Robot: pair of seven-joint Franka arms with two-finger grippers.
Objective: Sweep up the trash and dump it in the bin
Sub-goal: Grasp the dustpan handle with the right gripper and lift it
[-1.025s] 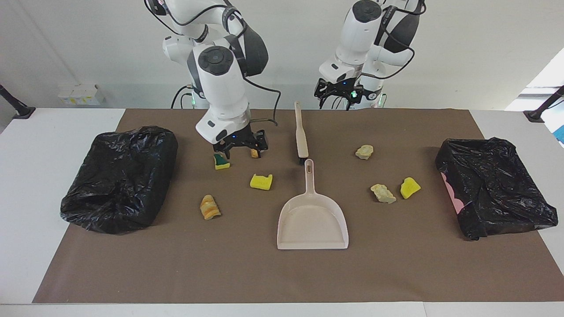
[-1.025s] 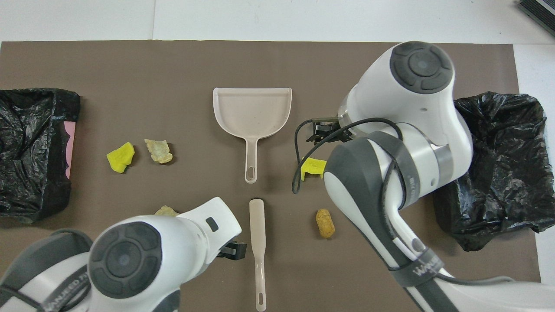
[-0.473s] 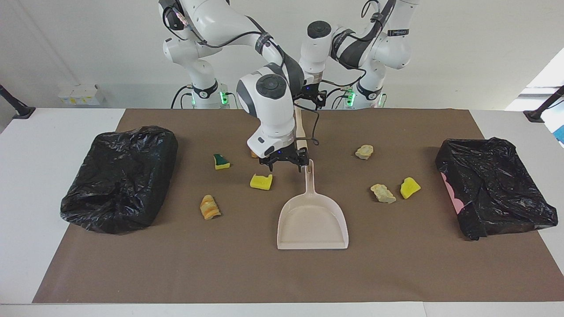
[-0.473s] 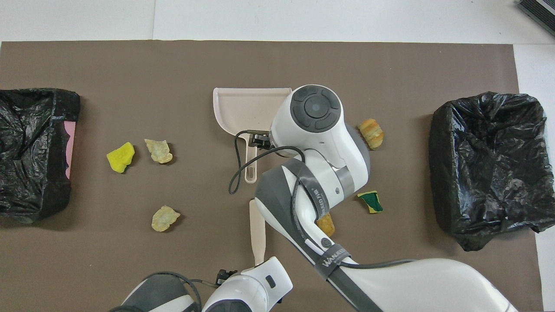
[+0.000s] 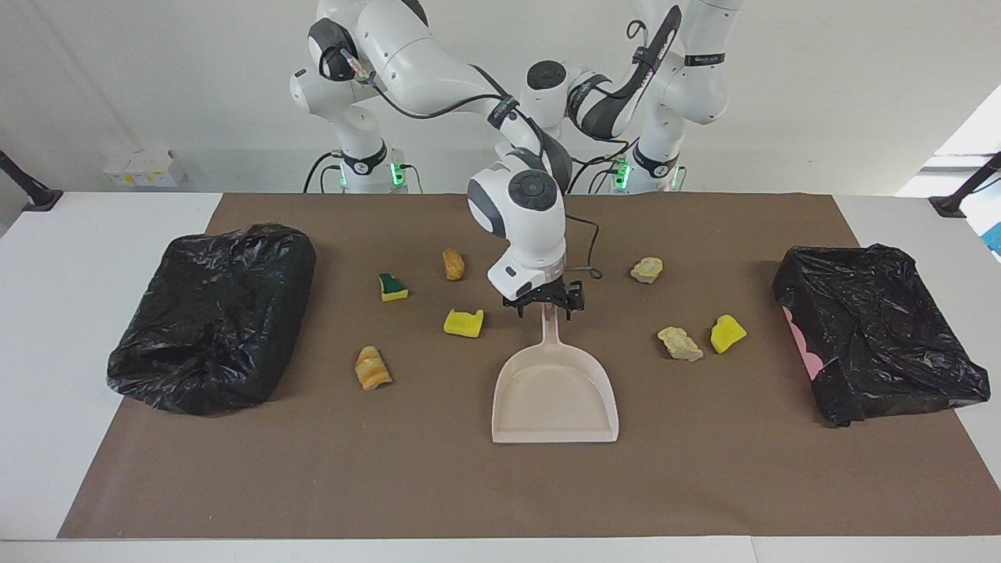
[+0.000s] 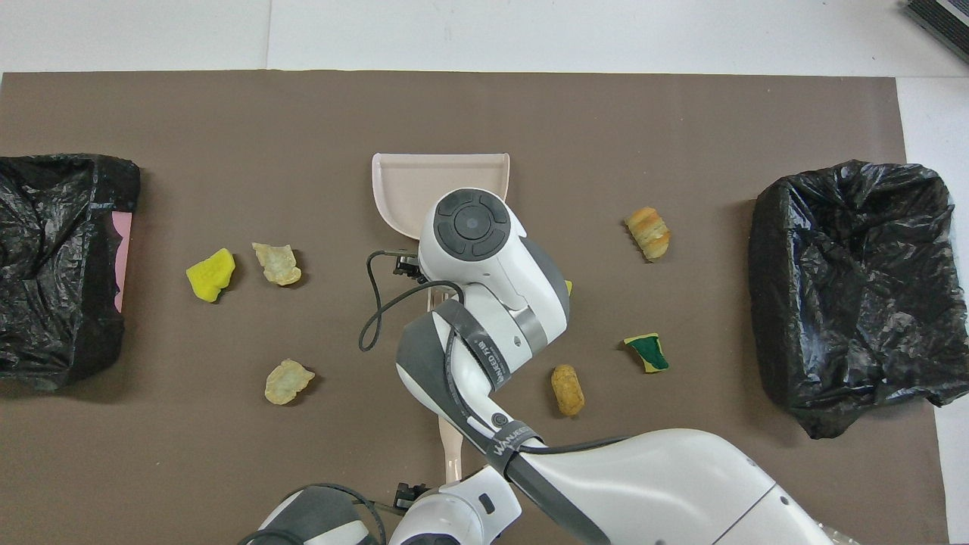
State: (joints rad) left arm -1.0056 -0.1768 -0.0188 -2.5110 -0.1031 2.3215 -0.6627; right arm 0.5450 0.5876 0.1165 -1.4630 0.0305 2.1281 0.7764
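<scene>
Now the right arm, reaching in from its base, has swung across the brown mat and brought the right gripper over the beige dustpan's handle, still well above it. A second ago it hung over the green-faced sponge scrap toward its own end of the table. Its fingers stand apart above the handle and are not yet closed on it, so the pickup of the pan appears to be just beginning. The left arm has also left its raised perch by its base. In the overhead view the left gripper sits low at the robots' edge, beside the end of the hand brush, and whether it is open or gripping cannot be told. The two black-bagged bins, one at the right arm's end and one at the left arm's end, lie exactly as they did, as do the dustpan and the brush. None of the trash has moved. The sponge scrap, an orange-brown piece, a yellow piece and a striped orange piece lie on the mat toward the right arm's end. Two tan pieces and a yellow one lie toward the left arm's end. Nothing is in the pan or the bins, so the sweeping is judged not yet started.
</scene>
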